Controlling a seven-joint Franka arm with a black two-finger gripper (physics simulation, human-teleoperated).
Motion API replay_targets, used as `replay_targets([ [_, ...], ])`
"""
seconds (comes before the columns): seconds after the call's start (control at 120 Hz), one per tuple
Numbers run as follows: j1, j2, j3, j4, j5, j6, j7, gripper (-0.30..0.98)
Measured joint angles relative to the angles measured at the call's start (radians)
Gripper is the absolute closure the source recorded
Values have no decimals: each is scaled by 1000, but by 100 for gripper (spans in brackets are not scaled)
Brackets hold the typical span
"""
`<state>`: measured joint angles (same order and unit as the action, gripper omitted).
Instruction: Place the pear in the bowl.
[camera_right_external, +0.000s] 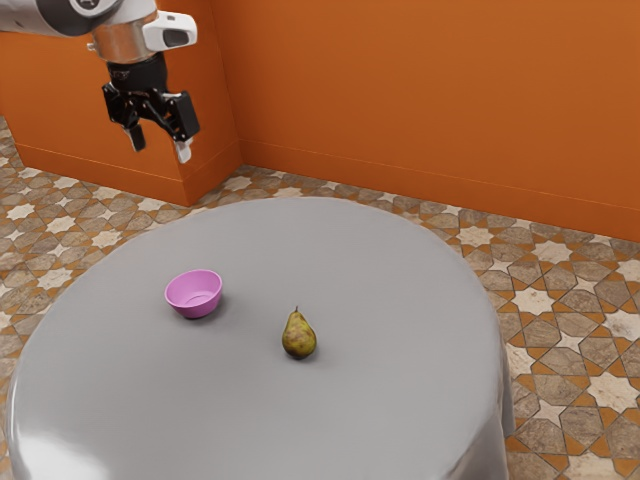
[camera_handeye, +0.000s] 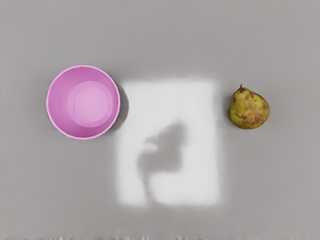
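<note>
Running out of the exterior view at its lower edge, the table (camera_right_external: 380, 420) is hiding its nearest rim, and a glare (camera_right_external: 60, 458) is washing out the cloth toward that view's lower left. The pear (camera_right_external: 299, 337) is resting on the table, outside the bowl (camera_right_external: 194, 296), with its stem pointing up and its underside hiding from both cameras. Farther back, toward the exterior view's left, the bowl is standing upright, well apart from the pear, and its wall is concealing part of its base. The wrist view is showing the bowl's inner floor plainly. Between bowl and pear there, a bright patch (camera_handeye: 200, 187) is lying on the table, and a dark blur (camera_handeye: 167, 152) is crossing it; what is casting that shape, I cannot tell. Beyond the bowl and higher up, the gripper (camera_right_external: 160, 147) is hanging open, its two fingers standing apart and touching neither thing. Above it, the arm (camera_right_external: 35, 18) is passing out of the exterior view at the upper left. Behind, the table is covering part of the tiled floor (camera_right_external: 560, 350), and the orange wall (camera_right_external: 420, 90) is running past the top edge.
</note>
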<state>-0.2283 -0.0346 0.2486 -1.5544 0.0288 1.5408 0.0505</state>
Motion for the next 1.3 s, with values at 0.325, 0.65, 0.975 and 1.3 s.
replay_targets([
  [0.325,20,159,-46,102,5,-5,28,0],
  [0.65,-14,330,-108,85,-13,72,10,0],
  [0.975,-82,133,-173,-370,-19,316,-154,0],
  [1.3,-85,248,-175,-370,-19,429,-239,0],
])
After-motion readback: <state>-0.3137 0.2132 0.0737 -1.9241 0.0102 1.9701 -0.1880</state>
